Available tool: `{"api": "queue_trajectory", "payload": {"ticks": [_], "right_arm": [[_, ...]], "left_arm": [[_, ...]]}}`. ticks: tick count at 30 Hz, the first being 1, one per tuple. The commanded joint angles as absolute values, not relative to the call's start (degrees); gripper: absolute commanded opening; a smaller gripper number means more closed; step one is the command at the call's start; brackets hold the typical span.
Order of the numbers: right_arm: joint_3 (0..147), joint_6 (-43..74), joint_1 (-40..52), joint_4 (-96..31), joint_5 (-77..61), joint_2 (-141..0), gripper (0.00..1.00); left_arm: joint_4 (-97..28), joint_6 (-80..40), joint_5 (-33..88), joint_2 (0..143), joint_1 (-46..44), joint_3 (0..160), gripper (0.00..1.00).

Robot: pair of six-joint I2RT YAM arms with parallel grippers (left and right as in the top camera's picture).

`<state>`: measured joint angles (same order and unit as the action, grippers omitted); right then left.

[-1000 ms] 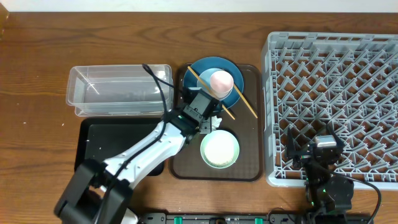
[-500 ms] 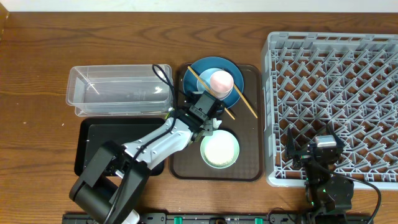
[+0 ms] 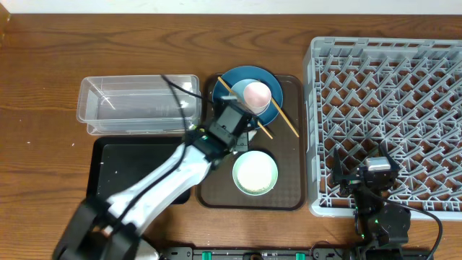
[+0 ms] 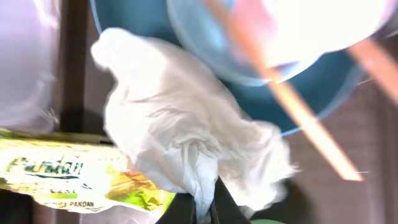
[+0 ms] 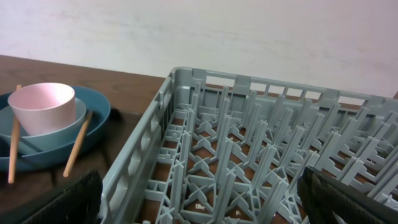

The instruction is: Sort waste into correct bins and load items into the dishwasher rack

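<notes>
1. Pinching a lower fold of the crumpled white tissue point(image 4: 180, 137), we are holding the left gripper point(image 4: 202, 208) clamped on it, fingertips drawn together on the paper, above the brown serving tray point(image 3: 289, 144).
2. We are viewing the tissue against the blue plate point(image 3: 231, 81), which is carrying the light-blue bowl point(image 4: 186, 31) and the pink cup point(image 3: 255, 94), with the wooden chopsticks point(image 4: 298, 118) lying across them.
3. We are noting the yellow-green "Pandan" snack wrapper point(image 4: 74, 177) just beside the tissue. The paper is overlapping its edge in the wrist view, and we cannot tell whether the two are touching.
4. We are leaving the right gripper point(image 5: 199, 193) idle, fingers spread wide with nothing between them, at the near edge of the dishwasher rack point(image 3: 390, 108).
5. We are judging the step in hand to be the lift. It is best done straight upward and slowly, since the grip is taking only a thin fold that could tear or slip.
6. We are advising a check that the trailing paper is clearing the wrapper and the chopsticks, so that neither is being dragged along.
7. We are locating the bins left of the serving tray, the clear plastic tub point(image 3: 137, 105) behind and the black tray point(image 3: 130, 173) in front. Light paper is prone to drifting, so releasing low inside the chosen bin is the safer course.
</notes>
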<state>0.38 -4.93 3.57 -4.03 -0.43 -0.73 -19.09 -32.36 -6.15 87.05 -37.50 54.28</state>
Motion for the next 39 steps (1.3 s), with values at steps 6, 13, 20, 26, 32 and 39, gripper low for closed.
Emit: {"api": "queue_trajectory", "payload": {"ticks": [6, 13, 20, 26, 32, 39], "right_arm": [[0.32, -4.32, 3.75, -4.27, -0.27, -0.64, 0.99], [0.32, -4.32, 3.75, -4.27, -0.27, -0.64, 0.99], [0.32, -4.32, 3.75, -4.27, -0.27, -0.64, 0.99], [0.32, -4.32, 3.75, -4.27, -0.27, -0.64, 0.99], [0.32, -4.32, 3.75, -4.27, -0.27, -0.64, 0.99], [0.32, -4.32, 3.75, -4.27, -0.27, -0.64, 0.99]], "left_arm": [[-19.09, -31.14, -14.72, 73.71, -35.31, 54.94, 0.06], [-17.80, -28.73, -21.74, 70.91, -24.43, 54.94, 0.06], [-16.86, -28.80, -21.52, 75.72, -13.76, 54.94, 0.07], [-14.76, -28.77, -20.21, 81.91, -10.04, 54.94, 0.07], [-12.23, -28.75, -20.23, 83.88, -9.93, 54.94, 0.28], [-12.34, -27.66, -20.21, 80.16, -9.93, 54.94, 0.74]]}}
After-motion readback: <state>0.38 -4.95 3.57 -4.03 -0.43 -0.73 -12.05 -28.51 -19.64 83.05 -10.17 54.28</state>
